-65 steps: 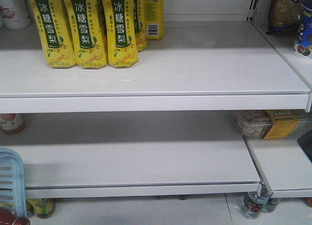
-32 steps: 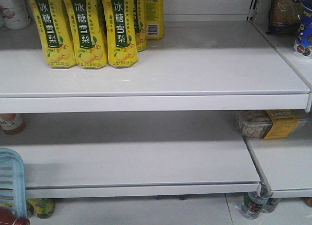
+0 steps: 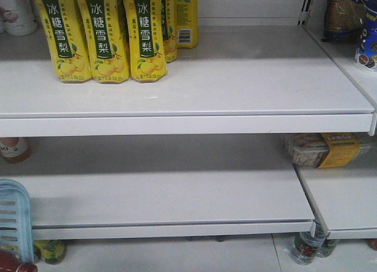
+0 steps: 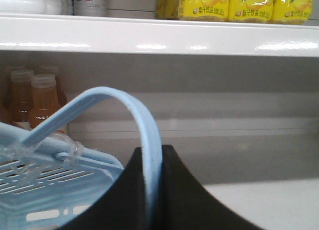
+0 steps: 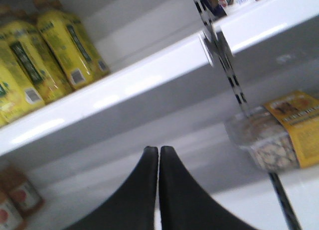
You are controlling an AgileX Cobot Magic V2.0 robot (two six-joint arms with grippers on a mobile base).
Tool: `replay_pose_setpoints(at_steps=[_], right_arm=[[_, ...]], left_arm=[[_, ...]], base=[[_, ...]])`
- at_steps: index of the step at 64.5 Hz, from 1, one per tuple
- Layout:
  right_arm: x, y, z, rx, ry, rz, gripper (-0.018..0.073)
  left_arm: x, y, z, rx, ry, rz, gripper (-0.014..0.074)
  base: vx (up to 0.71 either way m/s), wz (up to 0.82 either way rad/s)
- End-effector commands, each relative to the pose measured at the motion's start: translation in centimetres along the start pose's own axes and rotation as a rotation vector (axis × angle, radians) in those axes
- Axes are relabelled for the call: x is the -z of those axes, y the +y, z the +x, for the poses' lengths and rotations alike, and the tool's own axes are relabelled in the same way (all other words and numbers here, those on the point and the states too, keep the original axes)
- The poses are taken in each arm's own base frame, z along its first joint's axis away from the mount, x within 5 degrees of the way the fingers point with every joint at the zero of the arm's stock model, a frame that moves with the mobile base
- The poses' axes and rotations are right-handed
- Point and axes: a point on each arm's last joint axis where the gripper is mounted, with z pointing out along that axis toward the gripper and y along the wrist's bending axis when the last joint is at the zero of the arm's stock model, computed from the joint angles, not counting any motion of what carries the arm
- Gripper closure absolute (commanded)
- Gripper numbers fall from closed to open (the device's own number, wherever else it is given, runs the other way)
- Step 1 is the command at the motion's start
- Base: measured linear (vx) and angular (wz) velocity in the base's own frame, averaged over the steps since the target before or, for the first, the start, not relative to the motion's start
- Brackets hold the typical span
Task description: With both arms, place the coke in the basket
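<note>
Front view, basket (image 3: pixel 13 216): only its slotted light-blue end is being shown at the left edge, below the middle shelf (image 3: pixel 171 195); compared with a second ago it is sitting in about the same place, so it is being held still rather than carried.
Front view, coke (image 3: pixel 15 264): a red rounded body with its red cap is being glimpsed in the bottom-left corner, just beneath the basket's end; little shift is being seen across the second. It is judged to be in or at the basket, though this cannot be told from so small a piece.
Front view, surroundings: yellow drink cartons (image 3: pixel 106 36) are being displayed on the upper shelf, untouched.
Left wrist view, left gripper (image 4: pixel 152 190): the jaws are being kept clenched on the basket handle (image 4: pixel 144 125), whose blue strap is arching up out of them; the basket rim is being seen lower left, with orange-juice bottles (image 4: pixel 42 98) behind.
Right wrist view, right gripper (image 5: pixel 158 163): the jaws are being held pressed together with nothing between them; a snack tub (image 5: pixel 271 140) is lying on the shelf beyond.
Meaning for the task: the placing is judged nearly finished.
</note>
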Motion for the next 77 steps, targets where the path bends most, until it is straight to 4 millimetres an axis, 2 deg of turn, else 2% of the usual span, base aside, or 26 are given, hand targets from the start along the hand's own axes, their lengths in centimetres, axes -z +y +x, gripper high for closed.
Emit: replay_pose_setpoints(at_steps=[1,12,21,31,43,52,77], right_arm=[[0.1,-0.7,0.6,0.054,0.019,0.071,0.0564],[0.4,-2.1,1.1,0.068,0.055,0.285,0.0564],[0.6,-2.6,1.2,0.166,0.086,0.356,0.0564],[0.5,-2.4,0.9,0.278,0.073,0.313,0.0564],[0.3,-1.6,0.1,0.334,-0.021,0.240,0.0564],[0.2,-1.2,-0.3,0.320,-0.078,0.200,0.0564],[0.2,-1.2,-0.3,0.337,-0.077,0.201,0.0564]], left_arm=[[0.3,-0.3,-1.7,-0.072,-0.192,0.024,0.0603],[0.3,-0.3,-1.7,-0.072,-0.192,0.024,0.0603],[0.3,-0.3,-1.7,-0.072,-0.192,0.024,0.0603],[0.3,-0.3,-1.7,-0.072,-0.192,0.024,0.0603],[0.3,-0.3,-1.7,-0.072,-0.192,0.024,0.0603],[0.3,-0.3,-1.7,-0.072,-0.192,0.024,0.0603],[0.3,-0.3,-1.7,-0.072,-0.192,0.024,0.0603]], base=[[0.00,0.00],[0.00,0.00],[0.00,0.00],[0.00,0.00],[0.00,0.00],[0.00,0.00],[0.00,0.00]])
